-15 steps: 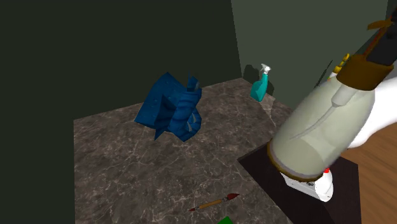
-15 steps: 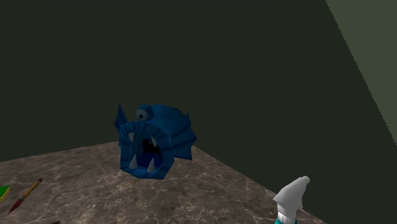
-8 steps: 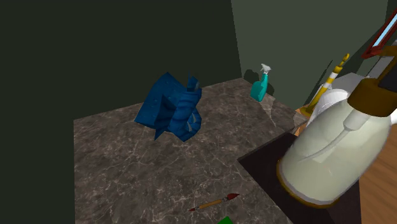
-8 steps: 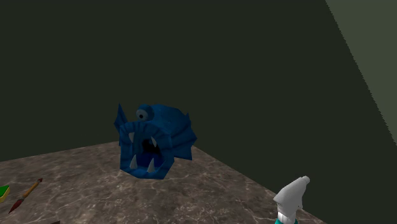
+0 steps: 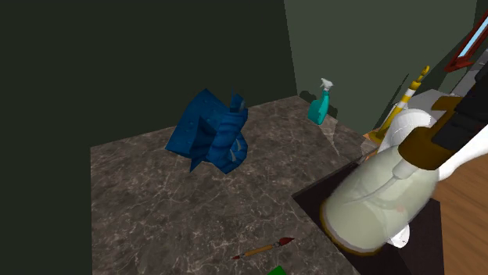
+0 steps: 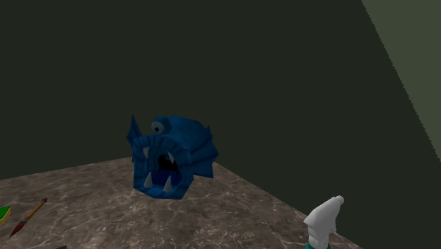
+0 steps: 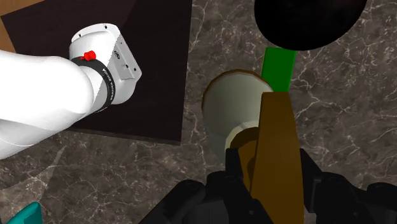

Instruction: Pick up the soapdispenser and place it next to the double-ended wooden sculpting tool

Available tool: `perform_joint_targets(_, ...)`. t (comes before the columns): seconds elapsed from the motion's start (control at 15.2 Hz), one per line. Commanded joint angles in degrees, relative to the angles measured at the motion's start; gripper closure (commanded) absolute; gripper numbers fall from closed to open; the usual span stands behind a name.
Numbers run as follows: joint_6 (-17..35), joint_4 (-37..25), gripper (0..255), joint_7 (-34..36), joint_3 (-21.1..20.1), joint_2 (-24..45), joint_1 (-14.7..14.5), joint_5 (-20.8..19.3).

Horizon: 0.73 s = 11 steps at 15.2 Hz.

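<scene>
One relation matters. Dark veined marble-look tabletop point(image 5: 156, 203); soap dispenser point(image 5: 375, 203) hangs tilted above the stand point(image 5: 311, 201) corner, base down, pale translucent body, brown collar. The jaws clamp its brown pump. Slim wooden sculpting tool point(image 5: 263, 249) lies flat toward the shoulder view's lower left of the dispenser, well apart.

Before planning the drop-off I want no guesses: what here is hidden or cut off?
Green thing: shoulder view, cut by the bottom edge; what it is, unclear.
Spray bottle: second exterior view, body cut off by the bottom edge.
Soap dispenser: wrist view, its brown pump and the gripper cover part of the body.
</scene>
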State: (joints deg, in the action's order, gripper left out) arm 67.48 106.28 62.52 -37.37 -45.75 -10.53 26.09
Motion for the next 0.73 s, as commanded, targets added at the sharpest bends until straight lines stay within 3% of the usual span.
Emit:
perform_joint_targets(0.0, 1.2, 2.2, 255, -0.3, -0.1, -1.1, -0.4, 0.4)
perform_joint_targets(0.66, 7.1, 12.3, 255, -1.8, -1.4, -5.4, -2.1, 2.5)
